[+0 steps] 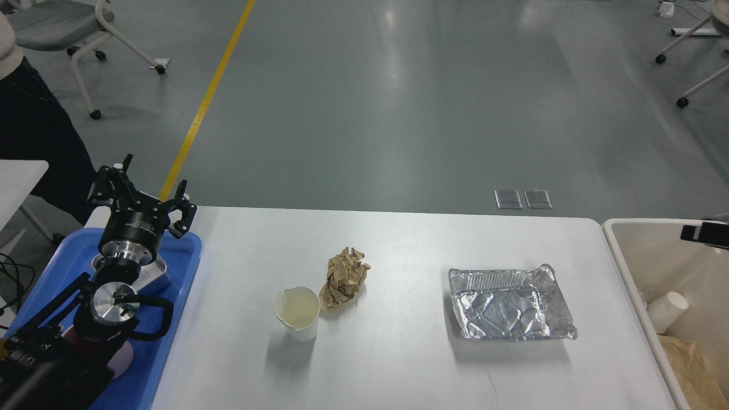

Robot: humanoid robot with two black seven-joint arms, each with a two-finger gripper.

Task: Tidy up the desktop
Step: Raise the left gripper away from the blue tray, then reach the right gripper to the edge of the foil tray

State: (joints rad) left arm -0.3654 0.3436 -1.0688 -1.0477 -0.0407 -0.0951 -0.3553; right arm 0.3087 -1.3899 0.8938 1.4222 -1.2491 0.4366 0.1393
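The worktop fills the middle of my view, with a paper cup, a crumpled brown paper touching it, and a foil tray left on it. My left hand hovers spread wide over the blue tray, gripping nothing. Of my right hand only a dark tip shows above the bin; I cannot tell its state. I'd take the foil tray by its rim, gently, since it should crush easily.
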